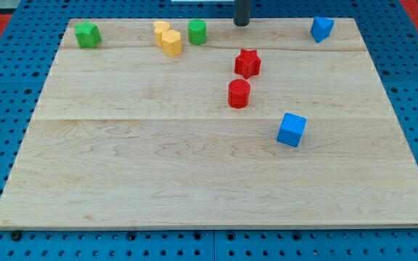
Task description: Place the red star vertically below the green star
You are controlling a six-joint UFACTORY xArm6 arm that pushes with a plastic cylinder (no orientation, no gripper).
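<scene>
The red star (247,63) lies on the wooden board right of centre, near the view's top. The green star (88,34) sits at the board's top left corner, far to the left of the red star. My tip (242,23) is at the board's top edge, just above the red star and a little apart from it. A red cylinder (239,93) stands directly below the red star.
Two yellow blocks (167,38) sit together at the top, with a green cylinder (197,32) to their right. A blue block (321,28) is at the top right. A blue cube (292,130) lies right of centre. The board (158,181) rests on a blue pegboard.
</scene>
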